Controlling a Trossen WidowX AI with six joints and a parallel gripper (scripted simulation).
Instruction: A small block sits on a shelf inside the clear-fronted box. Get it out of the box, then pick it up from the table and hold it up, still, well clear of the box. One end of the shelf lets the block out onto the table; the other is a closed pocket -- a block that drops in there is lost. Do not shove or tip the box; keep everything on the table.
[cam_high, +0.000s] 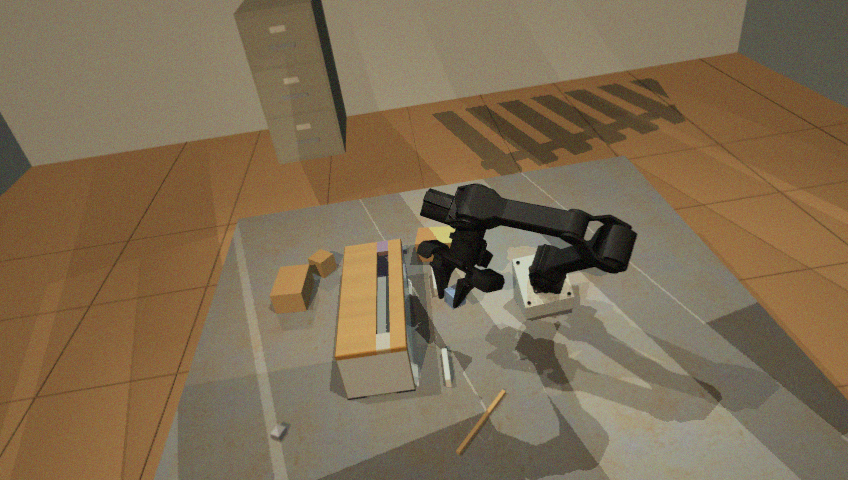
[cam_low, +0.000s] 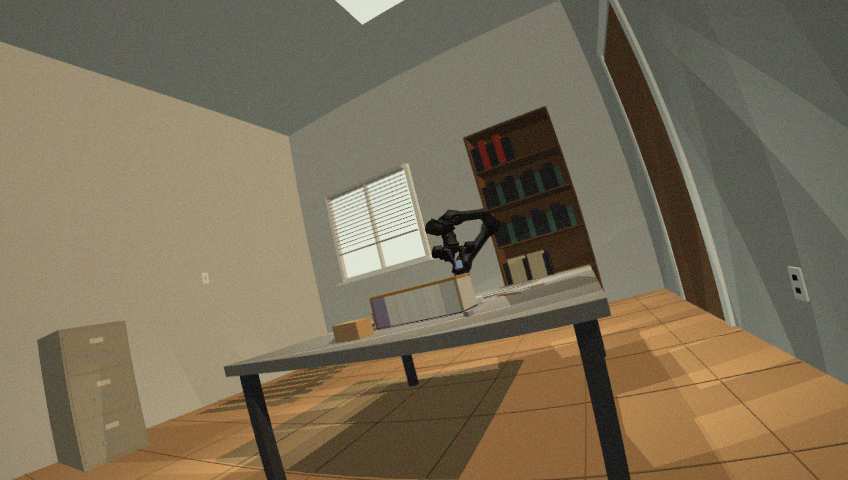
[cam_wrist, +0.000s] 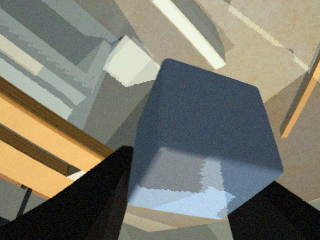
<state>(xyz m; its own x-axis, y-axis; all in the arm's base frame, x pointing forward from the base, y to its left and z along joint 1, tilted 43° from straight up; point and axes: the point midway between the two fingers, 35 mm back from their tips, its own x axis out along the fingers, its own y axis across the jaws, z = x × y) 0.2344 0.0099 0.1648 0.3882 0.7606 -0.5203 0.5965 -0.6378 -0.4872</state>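
The single black arm (cam_high: 535, 217) rises from its base, folds at the elbow on the right in the top view, and reaches left with the forearm roughly level. The wrist bends downward, so the gripper (cam_high: 453, 292) points toward the table, raised above it. Its two dark fingers are clamped on a small blue block (cam_wrist: 203, 154), one on each side
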